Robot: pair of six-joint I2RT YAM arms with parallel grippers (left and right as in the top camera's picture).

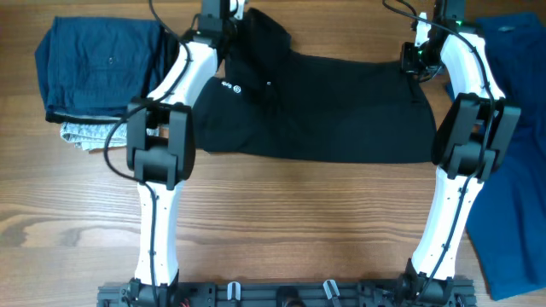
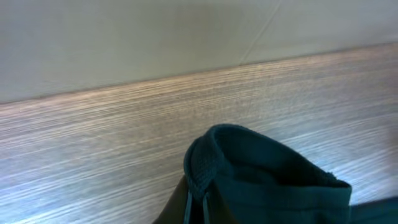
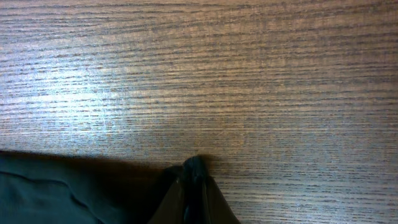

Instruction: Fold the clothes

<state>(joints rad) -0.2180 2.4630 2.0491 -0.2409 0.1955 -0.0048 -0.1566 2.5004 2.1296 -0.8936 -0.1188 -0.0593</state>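
Observation:
The black polo shirt (image 1: 316, 107) lies spread across the far middle of the table, small white chest lettering near its left side. My left gripper (image 1: 223, 19) is at the shirt's far left end, shut on a sleeve. My right gripper (image 1: 415, 53) is at the shirt's far right corner, shut on a pinch of black hem (image 3: 194, 171). A bright blue shirt (image 1: 516, 162) lies along the right edge of the table.
A folded dark navy garment (image 1: 102, 64) sits at the far left on top of a grey patterned one (image 1: 90, 132). Both arm bases stand at the near edge. A pale wall (image 2: 155, 37) rises just behind the table's far edge.

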